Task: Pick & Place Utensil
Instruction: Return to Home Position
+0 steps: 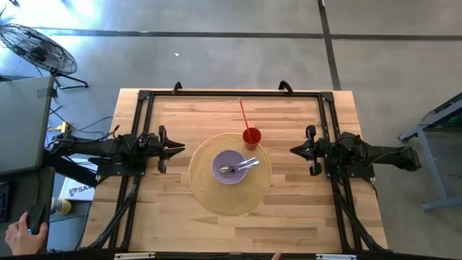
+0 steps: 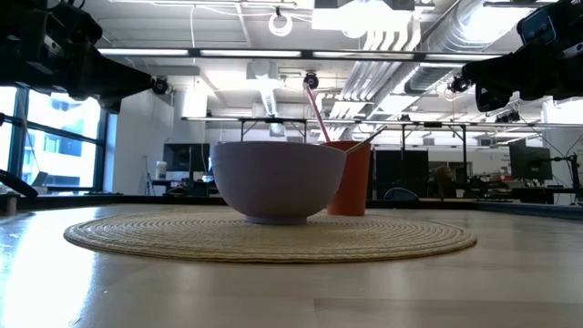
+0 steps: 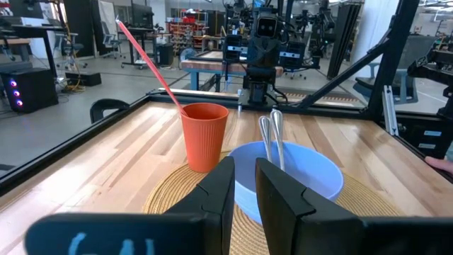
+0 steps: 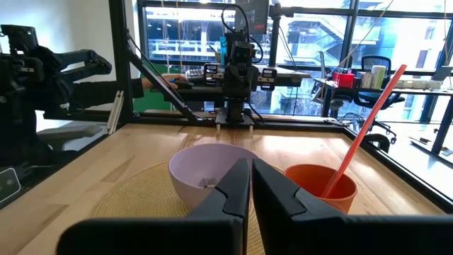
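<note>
Since the utensils look stowed, left claw (image 1: 179, 149): hangs over the left side of the worktop (image 1: 180, 209), fingers almost together with only a thin slit, gripping nothing. It is well apart from the bowl, off to its left.
Mat (image 1: 209, 196): round and woven, mid-worktop, carrying bowl and cup as one place setting.
Violet bowl (image 1: 216, 167): centred on the mat, midway between the two claws.
Spoon (image 1: 228, 170) and fork (image 1: 250, 163): lie side by side inside the bowl, handles leaning over its right rim. I judge this is their intended resting place.
Orange cup (image 1: 257, 137): on the mat's far-right part, just beside the bowl.
Straw (image 1: 244, 115): stands in the cup, tilting far and slightly left.
Right claw (image 1: 294, 150): over the worktop's right side, facing the left one, fingers nearly touching and empty. It is well apart from cup and bowl.
Reading: nothing seems left to pick, and the mirrored, clear-of-the-mat poses suit parking.
</note>
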